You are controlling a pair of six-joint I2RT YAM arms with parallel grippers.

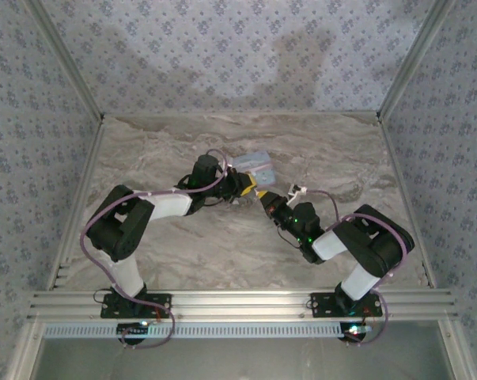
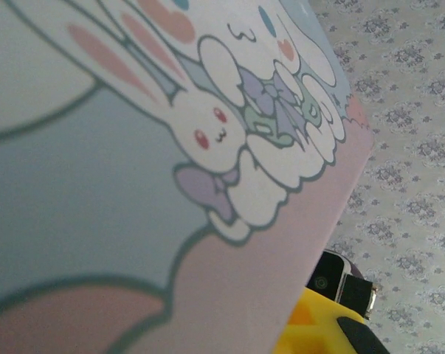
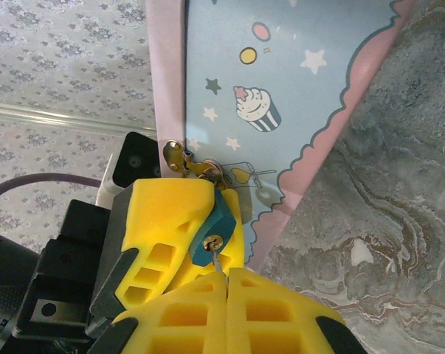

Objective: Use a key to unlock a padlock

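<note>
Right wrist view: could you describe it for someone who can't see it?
The right gripper, shut on a thin key, holds it at the keyhole of a tiny blue padlock gripped by the left gripper's yellow fingers. The padlock sits at the brass clasp of a pale blue tin, with the marbled table at right.

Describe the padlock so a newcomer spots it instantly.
Find the pale blue cartoon tin at the middle of the marble table. At its brass clasp, the left gripper pinches the padlock: a tiny dark teal block with a key in it, far smaller than the tin.
</note>
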